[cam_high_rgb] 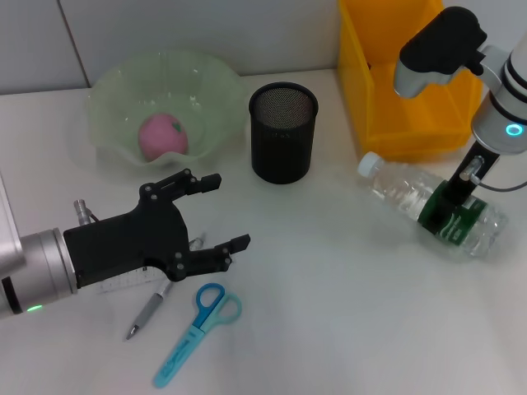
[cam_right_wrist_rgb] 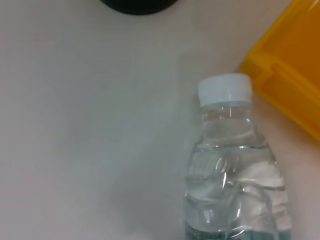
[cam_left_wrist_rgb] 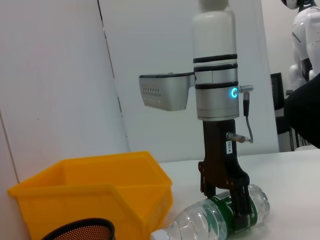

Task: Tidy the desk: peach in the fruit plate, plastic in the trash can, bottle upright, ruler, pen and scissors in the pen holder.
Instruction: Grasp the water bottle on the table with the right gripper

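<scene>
Bottle (cam_high_rgb: 432, 202) lay on its side on the worktop (cam_high_rgb: 329, 280), white cap toward the holder (cam_high_rgb: 282, 132), just in front of the yellow bin (cam_high_rgb: 403, 74). R gripper (cam_high_rgb: 449, 210) stood over it from above, fingers (cam_left_wrist_rgb: 243, 210) down on either side of the green label, pinching the bottle's body. R wrist view showed cap and neck (cam_right_wrist_rgb: 225, 92) w/ the bin corner (cam_right_wrist_rgb: 290, 70) close by.

L gripper (cam_high_rgb: 216, 212) hovered low at the near-left of the worktop, fingers (cam_high_rgb: 191, 183) spread wide, nothing between them. Under/behind its black body a clear ruler (cam_high_rgb: 123, 284) poked out, mostly hidden. Pen (cam_high_rgb: 148, 313) lay partly under the gripper, tip pointing toward the robot. Blue scissors (cam_high_rgb: 198, 329) lay just beside the pen, apart from it, handles toward the gripper.

Peach (cam_high_rgb: 162, 136) sat inside the pale green plate (cam_high_rgb: 111, 90) at the far left. Black mesh holder stood upright between plate and bin, looked empty from above. L wrist view caught the holder's rim (cam_left_wrist_rgb: 80, 231), the bin (cam_left_wrist_rgb: 95, 195), and the R arm (cam_left_wrist_rgb: 215, 80) upright over the bottle (cam_left_wrist_rgb: 220, 220).
</scene>
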{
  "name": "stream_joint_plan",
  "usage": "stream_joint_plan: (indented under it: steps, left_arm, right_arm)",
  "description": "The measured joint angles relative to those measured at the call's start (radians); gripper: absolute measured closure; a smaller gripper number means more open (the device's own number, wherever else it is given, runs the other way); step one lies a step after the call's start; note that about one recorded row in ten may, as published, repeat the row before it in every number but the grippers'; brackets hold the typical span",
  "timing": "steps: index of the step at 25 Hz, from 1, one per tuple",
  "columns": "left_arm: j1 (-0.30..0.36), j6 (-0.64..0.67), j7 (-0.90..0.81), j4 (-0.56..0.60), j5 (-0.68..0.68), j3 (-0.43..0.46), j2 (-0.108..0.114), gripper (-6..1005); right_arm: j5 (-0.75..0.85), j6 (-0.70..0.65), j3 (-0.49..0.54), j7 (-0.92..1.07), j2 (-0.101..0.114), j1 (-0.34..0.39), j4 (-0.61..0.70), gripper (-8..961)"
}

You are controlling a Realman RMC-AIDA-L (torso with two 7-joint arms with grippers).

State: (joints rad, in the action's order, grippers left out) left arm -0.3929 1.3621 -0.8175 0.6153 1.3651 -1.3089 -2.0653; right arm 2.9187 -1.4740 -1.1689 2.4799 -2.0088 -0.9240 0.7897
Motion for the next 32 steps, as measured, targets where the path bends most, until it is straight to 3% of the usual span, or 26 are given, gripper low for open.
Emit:
stream_joint_plan:
  steps: [11, 32]
  left_arm:
    - [0.000, 0.001, 0.000, 0.002, 0.000, -0.003, -0.001, 163]
    - [0.000, 0.012, 0.000, 0.002, 0.001, -0.002, -0.001, 171]
  right_arm:
    - [0.000, 0.030, 0.004, 0.002, -0.004, 0.002, -0.025, 163]
    - [0.000, 0.045, -0.014, 0.002, -0.031, 0.018, -0.011, 166]
